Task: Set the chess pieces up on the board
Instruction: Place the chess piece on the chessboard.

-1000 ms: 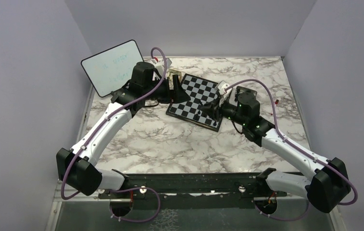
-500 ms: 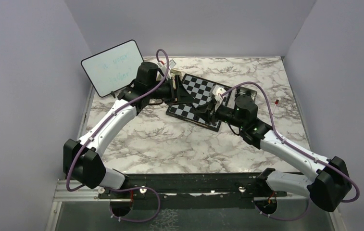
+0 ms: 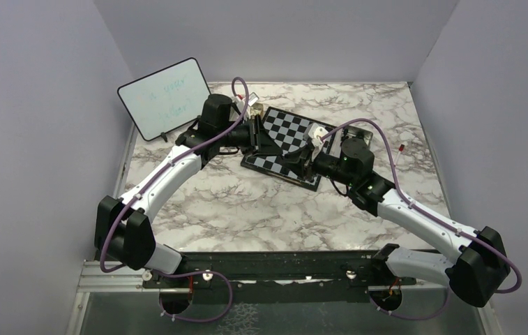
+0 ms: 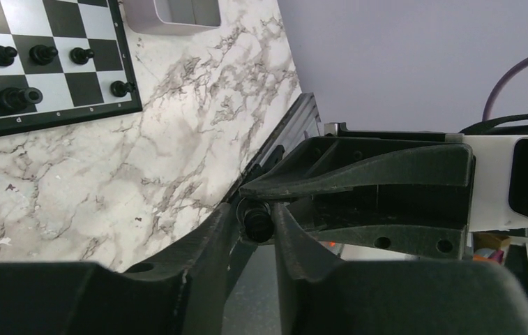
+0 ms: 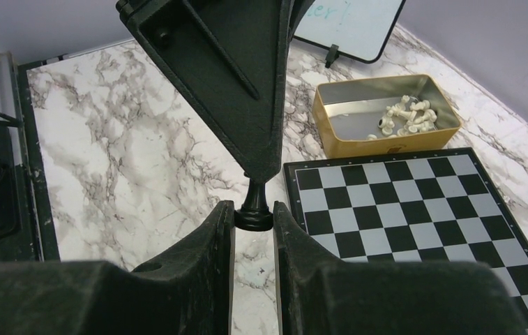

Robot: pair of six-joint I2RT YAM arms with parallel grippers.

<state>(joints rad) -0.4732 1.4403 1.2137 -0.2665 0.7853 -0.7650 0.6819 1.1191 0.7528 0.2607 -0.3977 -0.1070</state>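
As a small black chess piece [image 5: 254,208] is pinched by its base in the right gripper [image 5: 254,218], aloft beside the black-and-white checked board [image 5: 400,202], a handover is judged in hand. The left gripper [image 4: 254,213] is set narrow about the piece's head; firm contact cannot be told. Next, a sure left hold is needed before right release, then upright placing near the black men [image 4: 43,52] on the board. Grey-veined marble tabletop [image 3: 247,209]; plain lilac walls [image 3: 38,139]; gold tin [image 5: 358,145] of cream pieces [image 5: 407,115].
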